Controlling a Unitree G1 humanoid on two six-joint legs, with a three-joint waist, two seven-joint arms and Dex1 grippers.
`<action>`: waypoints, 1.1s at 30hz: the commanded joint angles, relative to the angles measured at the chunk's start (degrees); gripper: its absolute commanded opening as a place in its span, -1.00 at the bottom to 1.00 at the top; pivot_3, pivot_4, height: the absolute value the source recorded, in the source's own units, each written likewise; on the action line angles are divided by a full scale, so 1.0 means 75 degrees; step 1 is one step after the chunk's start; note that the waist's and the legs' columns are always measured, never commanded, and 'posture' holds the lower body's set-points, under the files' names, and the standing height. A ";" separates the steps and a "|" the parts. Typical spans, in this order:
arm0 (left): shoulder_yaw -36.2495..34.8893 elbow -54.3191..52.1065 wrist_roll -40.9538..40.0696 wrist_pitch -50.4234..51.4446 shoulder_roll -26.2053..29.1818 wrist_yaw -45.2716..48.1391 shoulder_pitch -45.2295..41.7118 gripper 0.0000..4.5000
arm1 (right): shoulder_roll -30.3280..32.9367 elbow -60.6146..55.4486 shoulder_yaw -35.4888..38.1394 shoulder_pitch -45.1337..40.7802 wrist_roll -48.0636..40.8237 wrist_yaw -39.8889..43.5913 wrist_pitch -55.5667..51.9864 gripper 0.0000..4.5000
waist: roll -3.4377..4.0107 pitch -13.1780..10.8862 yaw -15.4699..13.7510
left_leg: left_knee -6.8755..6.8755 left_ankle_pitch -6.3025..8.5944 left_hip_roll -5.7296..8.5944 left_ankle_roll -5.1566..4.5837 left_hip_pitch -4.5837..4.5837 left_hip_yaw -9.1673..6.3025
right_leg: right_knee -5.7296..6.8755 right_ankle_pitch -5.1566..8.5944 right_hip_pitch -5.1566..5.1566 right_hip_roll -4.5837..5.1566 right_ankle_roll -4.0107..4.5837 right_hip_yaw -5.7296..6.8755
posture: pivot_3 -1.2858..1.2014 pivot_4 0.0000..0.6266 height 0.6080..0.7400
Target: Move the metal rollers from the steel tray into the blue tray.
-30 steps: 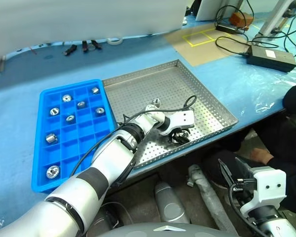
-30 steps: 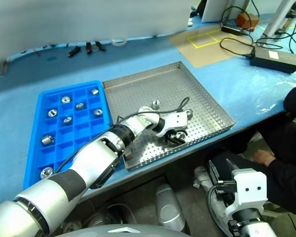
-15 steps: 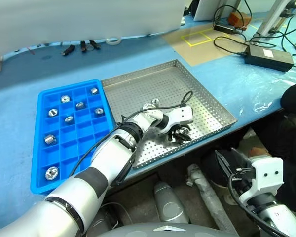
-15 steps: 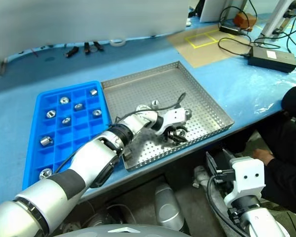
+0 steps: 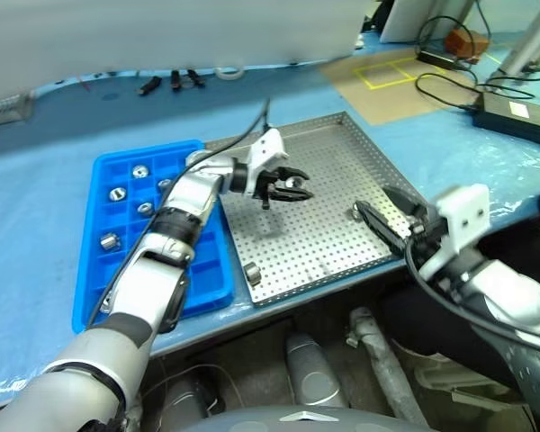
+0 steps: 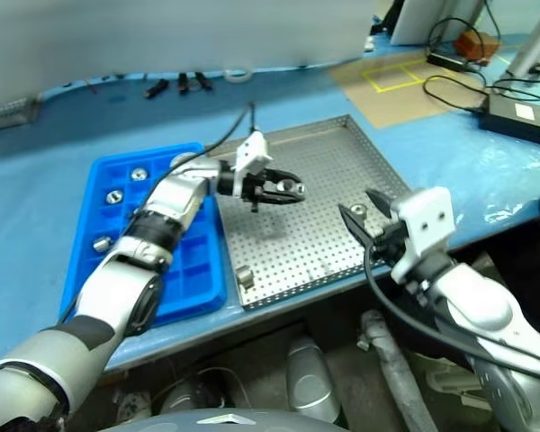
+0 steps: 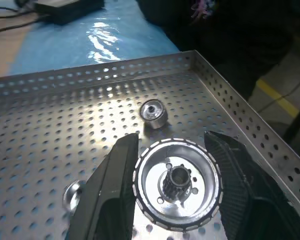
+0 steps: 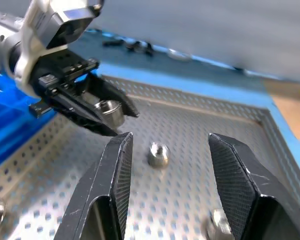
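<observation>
My left gripper (image 5: 286,186) hangs above the middle of the steel tray (image 5: 317,236), near its left side, shut on one of the metal rollers (image 7: 177,182). That roller is a silvery ring with a toothed hub. Another roller (image 5: 356,212) lies near the tray's right rim and one (image 5: 251,273) stands at its front left corner. My right gripper (image 8: 169,140) hovers open over the tray's right front part with nothing between its fingers, pointing at a loose roller (image 8: 158,154). The blue tray (image 5: 207,270) lies left of the steel tray, with several rollers (image 5: 118,193) in its compartments.
Small dark tools (image 5: 173,81) and a tape roll (image 5: 228,68) lie at the back of the blue table. A cardboard sheet with yellow tape (image 5: 391,72), cables and a black power box (image 5: 520,114) are at the back right. The table's front edge runs just below both trays.
My left gripper has risen off the steel tray's floor with the roller and moved left towards the blue tray. My right arm came up from below the table edge to over the tray.
</observation>
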State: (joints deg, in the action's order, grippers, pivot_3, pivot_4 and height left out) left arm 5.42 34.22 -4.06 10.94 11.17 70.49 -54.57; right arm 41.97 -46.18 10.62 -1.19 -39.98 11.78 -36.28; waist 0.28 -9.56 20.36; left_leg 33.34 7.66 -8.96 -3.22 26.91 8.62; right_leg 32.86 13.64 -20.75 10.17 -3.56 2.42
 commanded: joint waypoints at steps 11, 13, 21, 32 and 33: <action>-0.0532 -0.5273 -0.0559 0.2591 0.1181 -0.2530 0.2978 -0.24 | -0.0618 0.2354 -0.1866 -0.3117 0.0521 0.2646 0.0282 0.10 | 0.0066 -0.0027 -0.3001 | 0.0009 -0.0054 -0.0128 0.0068 0.0020 0.0002 | 0.0148 0.0050 -0.0047 -0.0090 0.0114 0.0068 | 0.07 -0.52 1.00; -0.0589 -0.5585 -0.0628 0.2797 0.1253 -0.2796 0.3239 -0.24 | -0.0736 0.2518 -0.1966 -0.3281 0.0603 0.2877 0.0318 0.10 | 0.0067 -0.0028 -0.3349 | -0.0004 -0.0072 -0.0129 0.0097 0.0021 0.0009 | 0.0164 0.0055 -0.0055 -0.0096 0.0126 0.0068 | 0.09 -0.52 1.00; -0.0355 -0.6367 -0.1158 0.3538 0.1621 -0.2907 0.3948 -0.24 | -0.1104 0.2689 -0.2117 -0.3452 0.0894 0.3291 0.0285 0.10 | 0.0067 -0.0027 -0.3688 | -0.0053 -0.0142 -0.0171 0.0220 0.0007 0.0017 | 0.0260 0.0085 -0.0107 -0.0131 0.0178 0.0067 | 0.11 -0.52 1.00; -0.0439 -0.6349 -0.1599 0.3762 0.2730 -0.2652 0.4396 -0.24 | -0.1235 0.2333 -0.2001 -0.3059 0.0992 0.3121 0.0003 0.10 | 0.0072 -0.0023 -0.3659 | -0.0238 -0.0288 -0.0276 0.0435 -0.0021 0.0024 | 0.0282 0.0067 -0.0213 -0.0277 0.0187 0.0060 | 0.07 -0.52 1.00; -0.0448 -0.6341 -0.1614 0.3749 0.2668 -0.2762 0.4371 -0.24 | -0.1246 0.2312 -0.1991 -0.3036 0.0999 0.3094 -0.0008 0.10 | 0.0073 -0.0023 -0.3658 | -0.0244 -0.0291 -0.0277 0.0438 -0.0022 0.0024 | 0.0281 0.0069 -0.0217 -0.0281 0.0190 0.0060 | 0.07 -0.52 1.00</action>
State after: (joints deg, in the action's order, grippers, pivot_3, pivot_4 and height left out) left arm 3.40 -11.71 -15.19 39.99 31.14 50.58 -21.62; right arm 33.04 -26.07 -5.74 -23.92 -32.44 35.44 -36.45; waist 0.82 -9.73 -7.08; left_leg 31.48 5.48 -11.04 0.06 26.74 8.81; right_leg 34.98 14.16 -22.40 8.05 -2.12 2.87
